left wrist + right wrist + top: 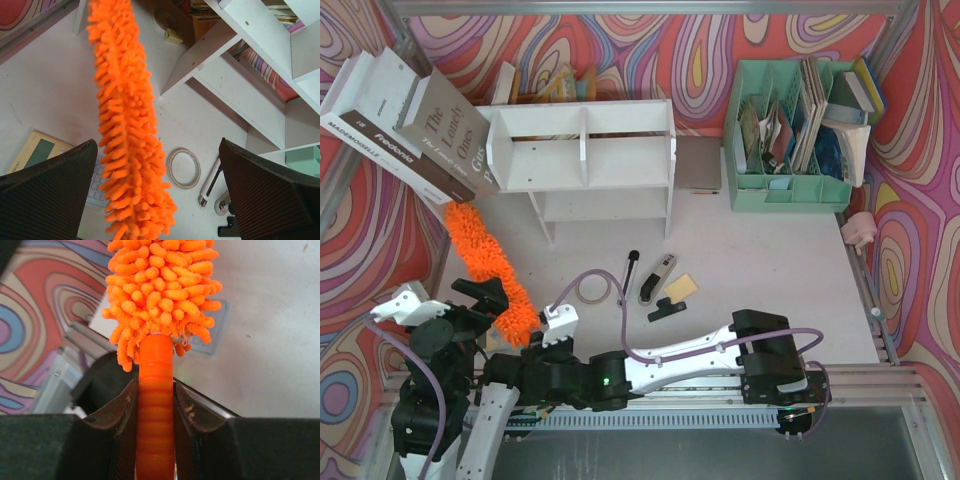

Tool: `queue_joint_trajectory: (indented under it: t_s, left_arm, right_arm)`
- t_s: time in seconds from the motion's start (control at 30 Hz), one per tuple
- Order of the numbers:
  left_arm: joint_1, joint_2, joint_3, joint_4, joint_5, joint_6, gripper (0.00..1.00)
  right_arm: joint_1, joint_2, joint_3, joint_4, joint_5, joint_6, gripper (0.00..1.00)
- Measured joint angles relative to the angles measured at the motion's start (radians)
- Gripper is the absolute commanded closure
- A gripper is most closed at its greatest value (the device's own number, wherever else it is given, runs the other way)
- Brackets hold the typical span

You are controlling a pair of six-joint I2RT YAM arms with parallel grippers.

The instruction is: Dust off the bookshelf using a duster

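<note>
The right gripper is clamping the orange duster by its handle at the near left, the left gripper is standing wide open beside it, and a swing toward the far white bookshelf is probably risking knocking the leaning books

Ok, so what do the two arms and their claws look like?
The left arm and right arm both mix black joint housings with white links, and each trails a lilac cable. The right arm also shows a small green light. The left claw has two broad dark fingers with a fine woven-looking texture; the right claw has dark fingers that look slightly scuffed.
</note>
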Motion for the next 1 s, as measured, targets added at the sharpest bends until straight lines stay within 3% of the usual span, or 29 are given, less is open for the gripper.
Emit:
queue_joint_trajectory:
  t_s: [0.3, 0.77, 1.0]
  left_arm:
    - [0.0, 0.0, 0.0, 0.0, 0.0, 0.0, 0.02]
    - [0.0, 0.0, 0.0, 0.0, 0.0, 0.0, 0.02]
    - [0.0, 0.0, 0.0, 0.0, 0.0, 0.0, 0.02]
  right_arm:
    - [-0.025, 0.079, 0.021, -0.14, -0.091, 0.051, 1.0]
    - [0.005, -0.01, 0.002, 0.061, 0.025, -0.145, 1.0]
    - [-0.006, 0.039, 0.042, -0.028, 0.008, -0.089, 1.0]
